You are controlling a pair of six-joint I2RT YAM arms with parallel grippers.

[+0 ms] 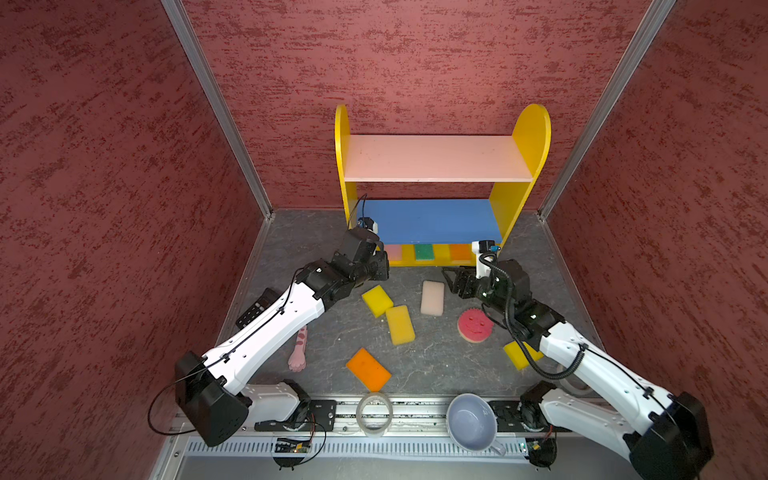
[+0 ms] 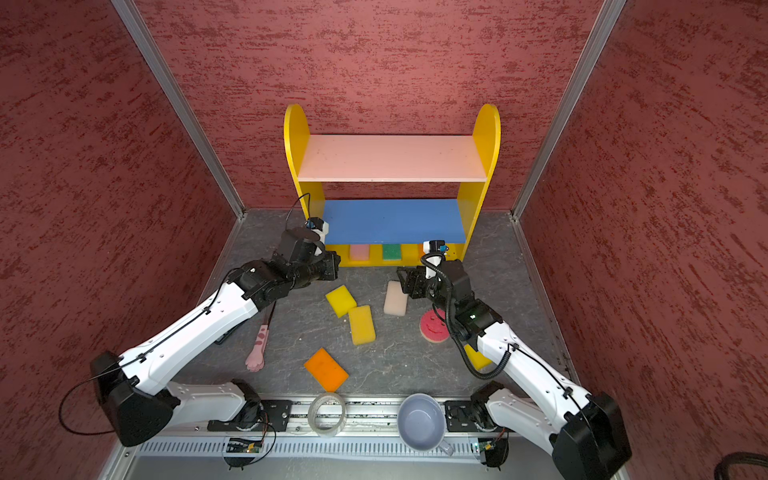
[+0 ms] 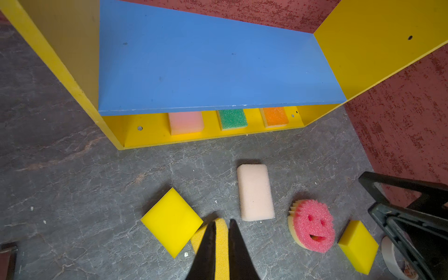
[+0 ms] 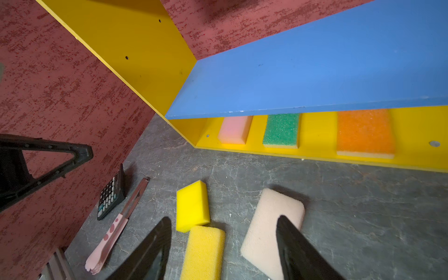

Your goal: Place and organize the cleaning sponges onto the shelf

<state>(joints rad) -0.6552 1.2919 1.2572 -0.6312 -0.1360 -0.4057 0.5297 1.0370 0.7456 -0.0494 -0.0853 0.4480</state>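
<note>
Right jaws apart high above the worktop (image 4: 363, 206); left jaws together, empty. Pink sponge (image 4: 234, 131), green sponge (image 4: 281, 131) and far orange sponge (image 4: 364, 132) sit on the shelf (image 1: 534, 137) base. I'd worry: skewed pinch, foam slips or snags the blue board (image 4: 315, 72). Only top views show the near orange sponge (image 1: 368, 369).

My feed is bright and evenly lit from overhead. In both top views the pale rectangular foam sponge (image 1: 432, 297) throws a short soft shadow toward twelve o'clock, and the pale pink top board (image 1: 436, 158) looks washed out. The aluminium corner posts (image 1: 216, 104) splay toward eleven and one o'clock, which is wide-lens distortion. The yellow base tier (image 3: 150, 138) sits shaded under the blue middle board (image 3: 206, 68). Near my wrist lenses the left gripper (image 3: 223, 221) and right gripper (image 4: 224, 217) blur into featureless black.
</note>
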